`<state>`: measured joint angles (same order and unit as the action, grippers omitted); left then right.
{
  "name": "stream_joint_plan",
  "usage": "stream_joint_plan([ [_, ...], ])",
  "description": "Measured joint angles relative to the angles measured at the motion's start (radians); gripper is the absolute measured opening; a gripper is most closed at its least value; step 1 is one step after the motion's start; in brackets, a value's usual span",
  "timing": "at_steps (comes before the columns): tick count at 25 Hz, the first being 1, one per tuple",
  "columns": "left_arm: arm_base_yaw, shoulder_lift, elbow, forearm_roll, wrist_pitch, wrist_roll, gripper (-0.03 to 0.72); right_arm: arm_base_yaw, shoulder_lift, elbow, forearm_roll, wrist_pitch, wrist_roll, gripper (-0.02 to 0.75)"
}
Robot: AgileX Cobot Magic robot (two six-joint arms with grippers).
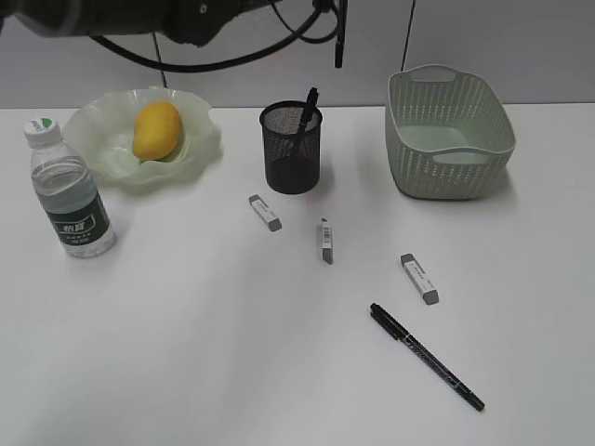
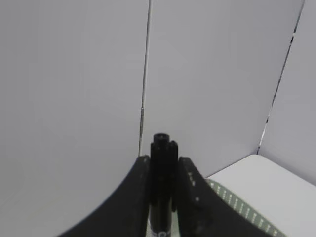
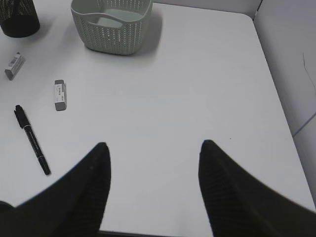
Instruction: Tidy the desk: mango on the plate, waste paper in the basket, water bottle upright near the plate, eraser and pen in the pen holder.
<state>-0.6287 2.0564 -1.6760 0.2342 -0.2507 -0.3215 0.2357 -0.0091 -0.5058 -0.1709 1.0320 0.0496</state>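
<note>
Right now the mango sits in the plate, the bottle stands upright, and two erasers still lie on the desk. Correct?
Not quite: the exterior view shows three erasers on the desk, not two. The mango is in the plate and the bottle stands upright.

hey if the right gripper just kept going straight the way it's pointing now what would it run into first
Most likely just bare desk. The right gripper is open and empty, angled down at open tabletop. The basket sits farther on and left of that line, and the pen lies well off to the left, though depth is hard to judge.
</note>
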Motion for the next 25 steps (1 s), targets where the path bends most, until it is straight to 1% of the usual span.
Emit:
stream_joint_plan([
  [4,0.018,0.047,0.0,0.003,-0.029,0.062,0.118,0.0,0.0,0.0,0.0,0.0,0.0,0.458],
  [10,0.061,0.075,0.001,-0.076,-0.037,0.093,0.118,0.0,0.0,0.0,0.0,0.0,0.0,0.458],
  [16,0.07,0.103,0.005,-0.087,-0.024,0.117,0.118,0.0,0.0,0.0,0.0,0.0,0.0,0.458],
  [25,0.084,0.115,0.117,-0.129,-0.068,0.121,0.118,0.0,0.0,0.0,0.0,0.0,0.0,0.458],
])
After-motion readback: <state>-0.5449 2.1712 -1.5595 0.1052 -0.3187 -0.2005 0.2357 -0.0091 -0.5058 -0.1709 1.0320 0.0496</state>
